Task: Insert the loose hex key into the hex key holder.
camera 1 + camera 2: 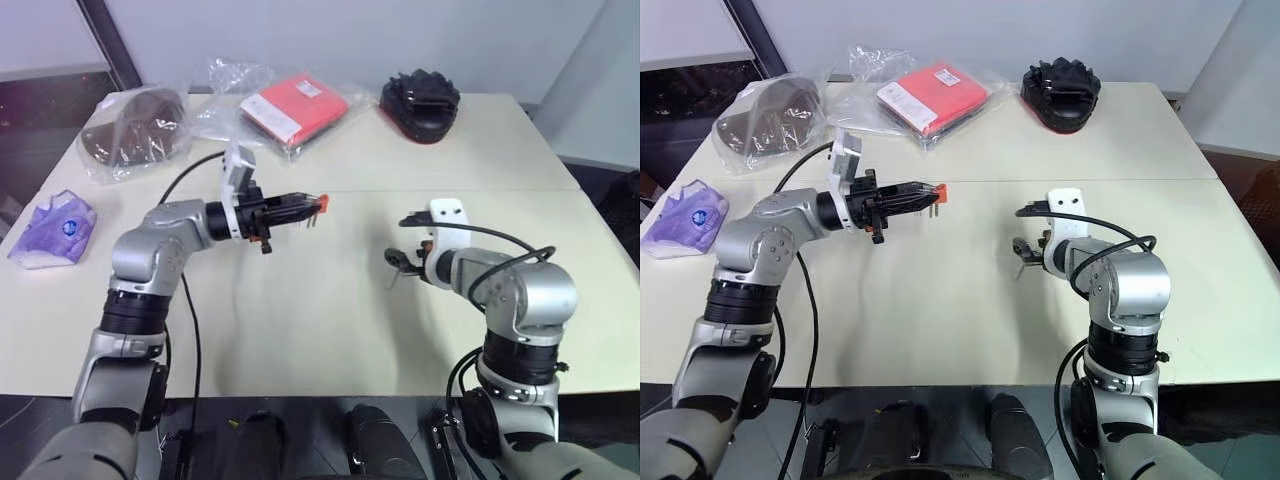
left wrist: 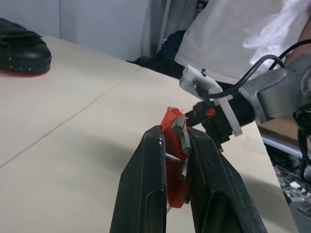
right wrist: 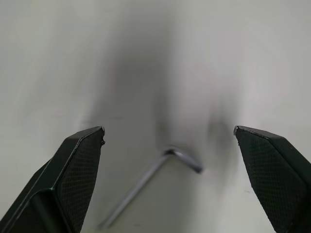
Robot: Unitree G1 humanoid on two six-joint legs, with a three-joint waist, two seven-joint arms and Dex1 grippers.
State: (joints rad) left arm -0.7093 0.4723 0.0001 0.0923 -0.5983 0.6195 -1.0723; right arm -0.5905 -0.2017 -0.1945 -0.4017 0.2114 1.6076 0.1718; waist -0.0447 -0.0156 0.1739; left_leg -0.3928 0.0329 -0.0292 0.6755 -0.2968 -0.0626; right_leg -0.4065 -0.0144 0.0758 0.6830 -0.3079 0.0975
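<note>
Left hand (image 2: 177,160) is clamping the red hex key holder (image 2: 175,160) tight between both fingers, holding it up over the worktop (image 1: 330,300). Right hand (image 3: 167,141) is hanging wide open, gripping nothing (fingers spread either side), with the loose hex key (image 3: 153,182) lying flat on the worktop between them.
</note>
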